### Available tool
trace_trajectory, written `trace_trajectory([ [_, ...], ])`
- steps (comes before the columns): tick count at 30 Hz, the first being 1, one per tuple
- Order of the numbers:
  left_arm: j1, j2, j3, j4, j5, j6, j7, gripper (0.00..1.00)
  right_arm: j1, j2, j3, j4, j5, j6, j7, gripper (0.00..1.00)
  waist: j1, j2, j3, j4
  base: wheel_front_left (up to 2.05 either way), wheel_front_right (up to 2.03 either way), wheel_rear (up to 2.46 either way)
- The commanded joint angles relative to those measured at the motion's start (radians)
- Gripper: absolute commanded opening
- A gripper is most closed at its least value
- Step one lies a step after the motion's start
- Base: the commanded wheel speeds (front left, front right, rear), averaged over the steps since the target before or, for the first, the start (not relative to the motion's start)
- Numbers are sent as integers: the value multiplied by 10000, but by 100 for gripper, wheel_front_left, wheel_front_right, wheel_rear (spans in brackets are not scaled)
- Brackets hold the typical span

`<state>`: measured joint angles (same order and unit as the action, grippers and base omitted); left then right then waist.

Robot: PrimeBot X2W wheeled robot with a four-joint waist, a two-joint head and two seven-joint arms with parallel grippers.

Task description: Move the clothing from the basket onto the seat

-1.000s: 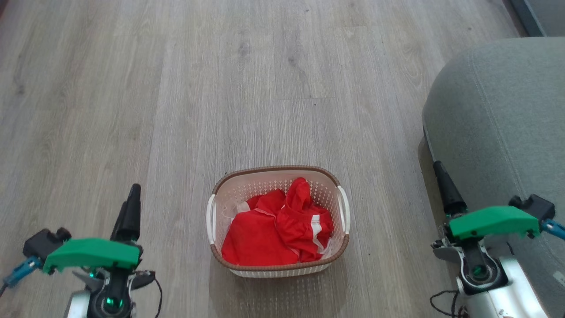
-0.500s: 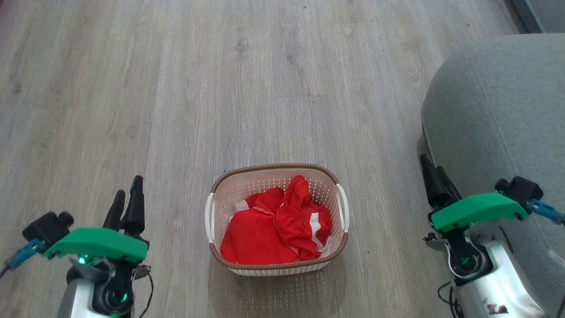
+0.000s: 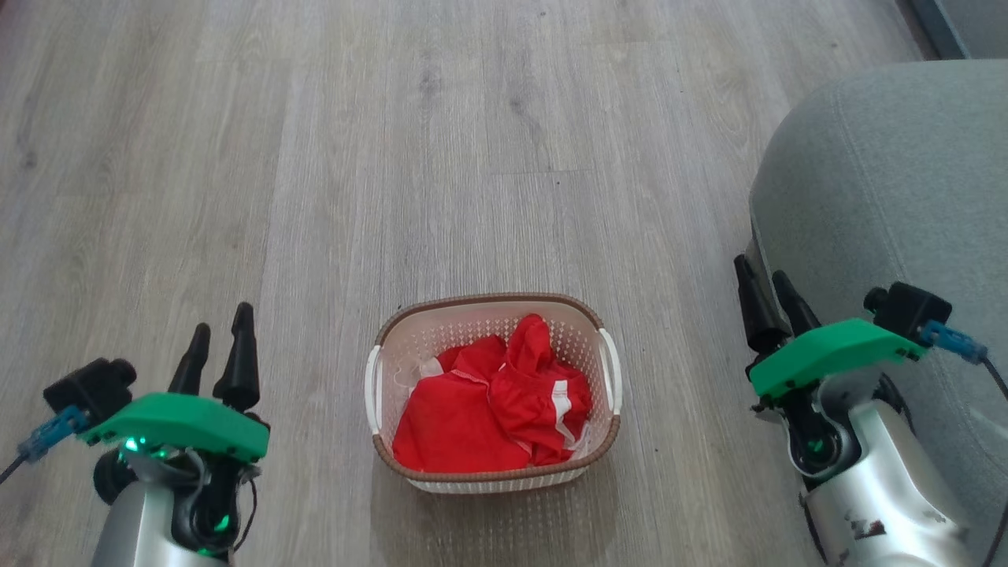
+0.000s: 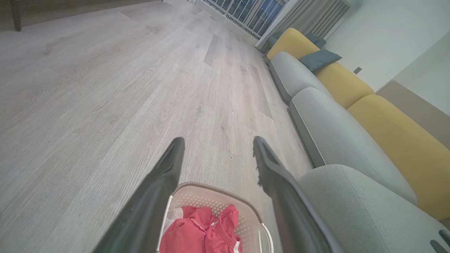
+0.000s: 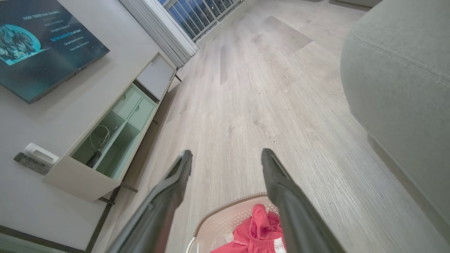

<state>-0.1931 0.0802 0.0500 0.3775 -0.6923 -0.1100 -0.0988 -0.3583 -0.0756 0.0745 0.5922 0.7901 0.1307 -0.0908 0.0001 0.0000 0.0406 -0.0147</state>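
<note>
The clothing (image 3: 488, 417), bright red with white stripes, lies crumpled in the basket (image 3: 492, 302), a cream perforated tub with a brown rim, near the grey seat (image 3: 890, 173). The left gripper (image 3: 223, 317) and right gripper (image 3: 758, 266) flank it, both spread open and empty.

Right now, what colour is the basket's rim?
Brown, on the basket, clearest in the head view.

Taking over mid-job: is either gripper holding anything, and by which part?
Nothing is held. Left gripper and right gripper are both open and empty; the clothing lies in the basket.
</note>
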Motion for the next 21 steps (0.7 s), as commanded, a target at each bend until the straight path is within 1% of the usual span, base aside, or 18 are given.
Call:
trace_trajectory([
  [1, -652, 283, 162, -259, 372, 29, -147, 100, -696, -157, 188, -236, -367, 1, -210, 100, -1, 0, -18, -4, 0, 0, 0],
  [10, -797, 372, 123, -201, 1555, 165, -410, 100, -991, -173, 285, -24, -1571, 1, -476, 100, -1, 0, -73, -21, 0, 0, 0],
  [11, -837, 394, 113, -202, 1814, 204, -468, 100, -1072, -173, 320, 28, -1819, 1, -535, 100, -1, 0, -66, -28, 0, 0, 0],
  [21, -1074, 461, 129, -198, 3018, 351, -761, 100, -1497, -181, 521, 253, -3009, 1, -831, 100, -1, 0, -14, -47, 0, 0, 0],
])
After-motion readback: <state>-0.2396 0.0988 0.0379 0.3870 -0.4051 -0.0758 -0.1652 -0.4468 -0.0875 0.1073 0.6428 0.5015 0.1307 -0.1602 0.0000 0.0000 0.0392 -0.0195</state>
